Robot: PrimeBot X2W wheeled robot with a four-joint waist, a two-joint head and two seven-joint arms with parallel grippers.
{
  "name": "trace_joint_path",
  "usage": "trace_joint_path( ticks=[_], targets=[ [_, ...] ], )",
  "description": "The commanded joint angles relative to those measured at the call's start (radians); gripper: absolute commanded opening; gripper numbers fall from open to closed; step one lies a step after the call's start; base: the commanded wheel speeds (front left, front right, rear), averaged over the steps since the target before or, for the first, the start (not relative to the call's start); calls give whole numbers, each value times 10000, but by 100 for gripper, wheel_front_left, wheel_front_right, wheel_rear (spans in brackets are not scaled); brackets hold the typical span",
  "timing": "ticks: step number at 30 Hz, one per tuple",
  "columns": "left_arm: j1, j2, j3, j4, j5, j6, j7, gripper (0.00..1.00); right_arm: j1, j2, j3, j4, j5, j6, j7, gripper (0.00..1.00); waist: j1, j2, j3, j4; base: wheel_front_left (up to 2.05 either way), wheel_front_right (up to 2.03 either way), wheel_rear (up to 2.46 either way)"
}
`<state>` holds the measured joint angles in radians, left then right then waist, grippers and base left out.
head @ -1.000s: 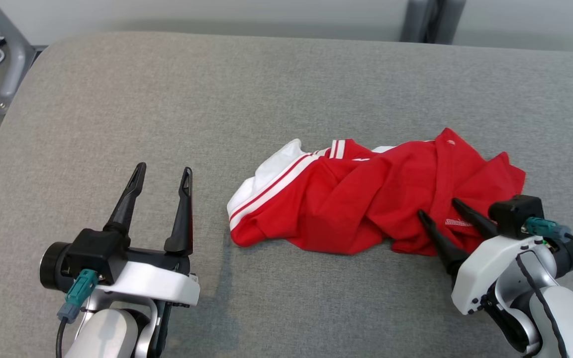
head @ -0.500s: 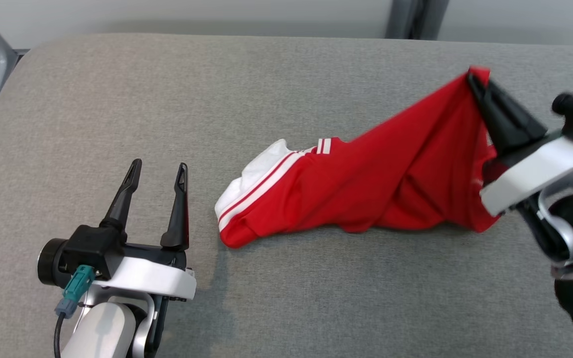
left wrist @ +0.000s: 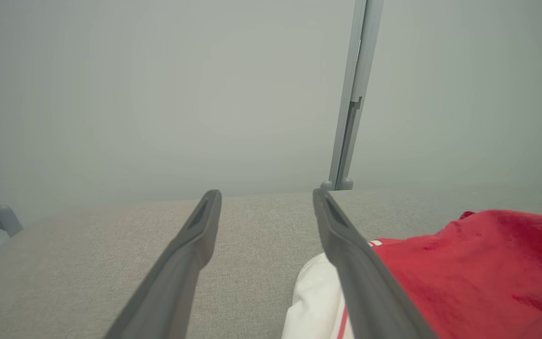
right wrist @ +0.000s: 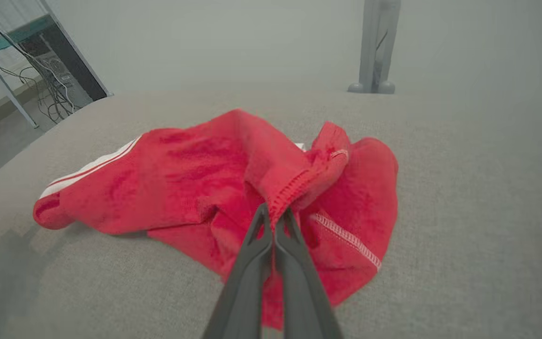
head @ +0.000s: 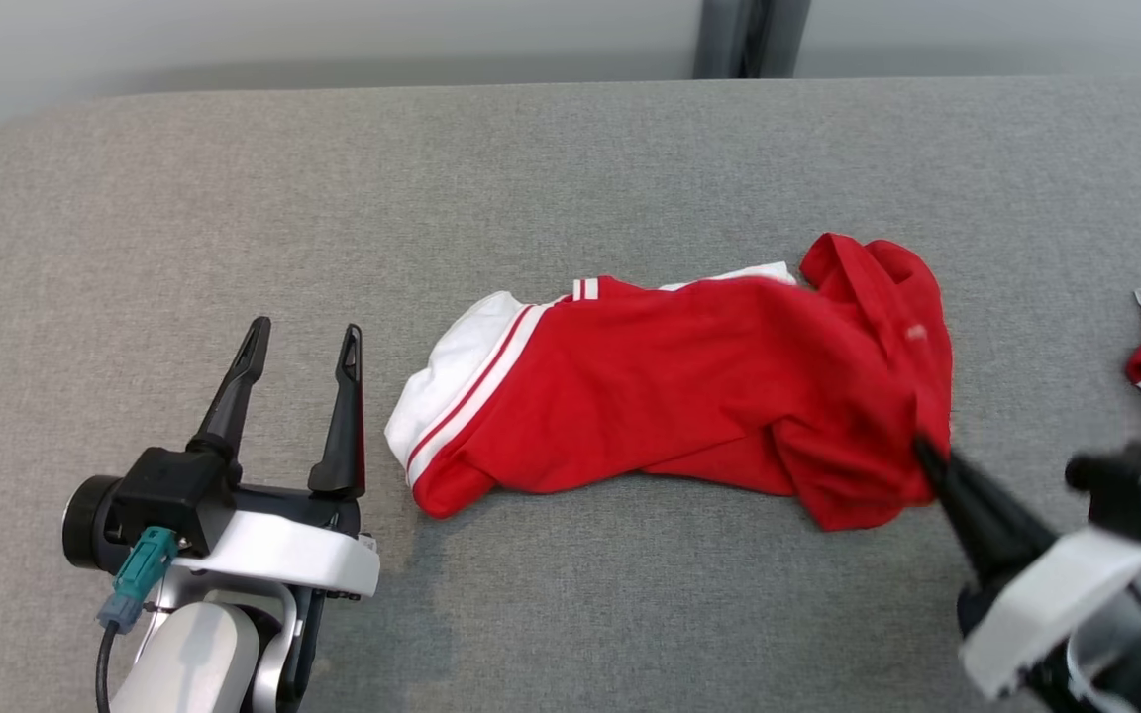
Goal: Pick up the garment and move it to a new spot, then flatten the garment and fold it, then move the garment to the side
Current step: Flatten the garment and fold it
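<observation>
The head camera looks down on the table; both wrist cameras, seemingly low, share its garment.

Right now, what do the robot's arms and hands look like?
The arms are pale with white wrist shells. The left gripper and right gripper each have two long, pointed black fingers. A teal plug with a black cable joins the left wrist.

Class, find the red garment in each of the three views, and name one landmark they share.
Head view: red garment centre-right on the grey table.
Left wrist view: lower right, beside the left claw.
Right wrist view: centre, pinched by the right claw.
Shared landmark: grey post behind the table.
</observation>
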<state>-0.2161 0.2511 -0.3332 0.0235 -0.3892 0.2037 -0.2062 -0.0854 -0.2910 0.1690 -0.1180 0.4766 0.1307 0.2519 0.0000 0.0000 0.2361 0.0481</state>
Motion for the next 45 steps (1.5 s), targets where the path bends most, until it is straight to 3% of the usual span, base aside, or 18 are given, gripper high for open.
trace_joint_path(
  ticks=[1,9,17,18,19,20,27,35,45],
  targets=[
    [-9,75,35,-23,-80,32,-1,100,154,56,-61,24,72,0,-33,0,0,0,-3,-41,0,0,0],
    [6,205,-43,19,-68,9,171,100,2160,806,-791,1173,298,-2,-90,0,0,0,-187,-207,0,0,0],
    [209,267,-36,15,-155,94,267,100,2206,1140,-741,2974,599,-5,-601,0,0,0,-356,-254,0,0,0],
    [221,280,-35,17,-173,107,258,100,2138,1106,-711,3139,523,-5,-727,16,0,0,-372,-248,0,0,0],
    [233,299,-29,24,-179,115,271,100,2036,1159,-706,3253,553,-12,-875,42,0,0,-389,-244,0,0,0],
    [249,312,-20,28,-193,126,280,100,1942,1173,-702,3304,592,-12,-1002,100,0,0,-411,-244,0,0,0],
    [427,379,13,7,-237,271,331,100,1336,1017,-1272,2781,-63,-2,-1754,100,0,0,-663,-299,0,0,0],
    [676,470,56,-231,-26,631,341,100,432,1393,-2445,755,-1571,0,-2629,100,0,0,-958,-376,0,0,0],
    [1068,692,72,-503,29,855,502,100,686,1939,-2065,-401,-2390,-2,-2454,100,0,0,-1328,-322,0,0,0]
  ],
)
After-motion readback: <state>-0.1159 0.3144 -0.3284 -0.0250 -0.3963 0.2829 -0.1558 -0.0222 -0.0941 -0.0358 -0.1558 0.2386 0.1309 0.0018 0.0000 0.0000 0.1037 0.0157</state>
